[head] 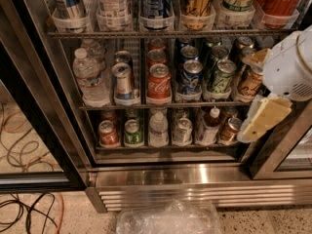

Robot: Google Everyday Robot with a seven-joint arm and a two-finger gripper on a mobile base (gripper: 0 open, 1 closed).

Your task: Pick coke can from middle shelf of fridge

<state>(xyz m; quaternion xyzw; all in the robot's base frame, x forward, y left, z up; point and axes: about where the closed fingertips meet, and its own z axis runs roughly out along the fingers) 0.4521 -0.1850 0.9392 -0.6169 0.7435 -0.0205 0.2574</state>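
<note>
Camera view.
- Fridge [195, 175]: door swung open at frame left, shelves unobstructed in front.
- Middle shelf [146, 106]: centre of frame.
- Coke can [159, 84]: front of its lane at the shelf's rail, upright, with a silver can [123, 82] in the lane to its left and a blue can [191, 77] to its right.
- Gripper [243, 97]: right edge of frame, level with this shelf, well apart from the coke can; fingers [263, 120] spread, holding nothing.
- Plastic bag [168, 218]: floor, bottom centre.
</note>
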